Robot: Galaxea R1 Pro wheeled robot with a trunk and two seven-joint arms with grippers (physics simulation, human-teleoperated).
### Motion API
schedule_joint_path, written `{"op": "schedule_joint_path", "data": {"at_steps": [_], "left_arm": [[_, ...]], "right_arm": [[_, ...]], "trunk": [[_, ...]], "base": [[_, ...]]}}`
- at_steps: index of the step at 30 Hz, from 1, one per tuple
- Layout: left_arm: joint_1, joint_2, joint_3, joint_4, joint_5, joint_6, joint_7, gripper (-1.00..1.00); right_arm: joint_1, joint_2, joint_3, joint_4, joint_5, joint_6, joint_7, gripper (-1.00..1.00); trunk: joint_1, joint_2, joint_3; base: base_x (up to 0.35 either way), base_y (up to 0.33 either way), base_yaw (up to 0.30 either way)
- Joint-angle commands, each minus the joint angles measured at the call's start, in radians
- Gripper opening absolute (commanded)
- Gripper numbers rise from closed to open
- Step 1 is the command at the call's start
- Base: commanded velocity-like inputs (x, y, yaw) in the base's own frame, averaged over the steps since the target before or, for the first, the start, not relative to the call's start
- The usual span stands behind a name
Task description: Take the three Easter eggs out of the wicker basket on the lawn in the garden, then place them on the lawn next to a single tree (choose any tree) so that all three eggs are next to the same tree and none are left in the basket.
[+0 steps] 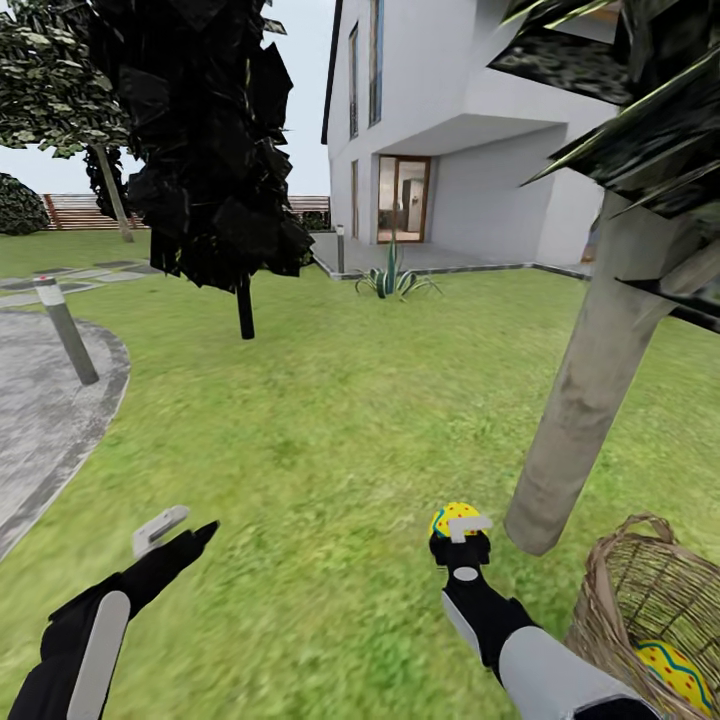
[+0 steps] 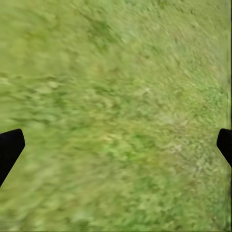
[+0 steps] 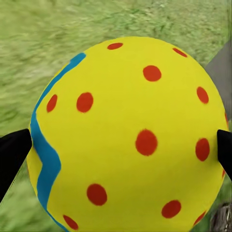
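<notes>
**Right gripper holds an Easter egg beside a tree trunk**

Nearest the robot, at the lower right of the head view, the wicker basket (image 1: pixel 655 610) sits on the lawn (image 1: pixel 330 450) with one Easter egg (image 1: pixel 678 672) still inside it. Just left of the basket, the right gripper (image 1: pixel 458 528) holds a second yellow egg (image 1: pixel 452 518) above the grass, near the foot of the tree (image 1: pixel 590 390) with the pale grey-beige trunk, which leans up and to the right. The right wrist view shows what the head view cannot: the held egg (image 3: pixel 130 140) up close, red dots, a blue zigzag band, a black fingertip (image 3: pixel 12 152) on each side of it.

The left gripper (image 1: pixel 180 530) hangs over bare grass at the lower left. Its wrist view shows grass (image 2: pixel 116 116) with the dark fingers (image 2: pixel 9 150) spread wide at the frame's edges, nothing between them.

Open lawn stretches ahead between the two arms. Farther left lies the curved edge of a grey paved patio (image 1: pixel 40 410) with a short bollard (image 1: pixel 65 330). Beyond stand a near-black tree (image 1: pixel 215 150), a spiky plant (image 1: pixel 392 278), a slatted wooden fence (image 1: pixel 85 210) and the white house (image 1: pixel 470 120).
</notes>
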Motion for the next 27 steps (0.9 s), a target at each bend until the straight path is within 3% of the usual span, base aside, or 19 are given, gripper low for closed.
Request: {"op": "schedule_joint_path", "data": {"at_steps": [1, 5, 8, 13, 15, 17, 27], "left_arm": [[-0.001, 0.0, 0.003, -0.001, 0.004, 0.007, -0.018, 1.0], [-0.001, 0.005, 0.006, -0.012, 0.008, 0.017, -0.034, 1.0], [-0.001, 0.003, 0.008, -0.06, 0.011, 0.085, -0.035, 1.0], [-0.001, 0.004, 0.004, -0.086, 0.018, 0.146, -0.038, 1.0], [-0.001, 0.005, 0.003, -0.123, 0.043, 0.254, -0.062, 1.0], [-0.001, 0.006, 0.007, -0.133, 0.057, 0.312, -0.094, 1.0], [-0.001, 0.008, 0.009, -0.14, 0.065, 0.338, -0.117, 1.0]], "right_arm": [[-0.003, 0.0, -0.001, 0.004, 0.001, 0.002, -0.007, -1.0], [-0.005, 0.0, -0.009, 0.012, 0.0, 0.007, -0.038, -1.0], [-0.005, 0.002, -0.007, 0.01, 0.0, 0.007, -0.087, -1.0], [-0.005, 0.0, -0.01, 0.012, 0.001, 0.005, -0.095, -1.0], [-0.005, 0.0, -0.01, 0.015, 0.002, 0.001, -0.095, -1.0], [-0.005, -0.001, -0.01, 0.017, 0.003, 0.003, -0.095, -1.0], [-0.007, -0.04, -0.018, 0.034, -0.001, 0.009, -0.096, -1.0]], "trunk": [[0.0, 0.0, -0.001], [0.0, 0.0, -0.001], [0.0, 0.0, -0.001], [0.008, -0.014, -0.007], [0.016, -0.028, -0.014], [0.023, -0.042, -0.02], [0.062, -0.112, -0.051]], "base": [[0.12, 0.04, 0.0], [0.037, 0.012, 0.0], [0.004, 0.001, 0.0], [0.0, 0.0, 0.0], [0.0, 0.0, 0.0], [0.0, 0.0, 0.0], [0.0, 0.0, 0.0]]}}
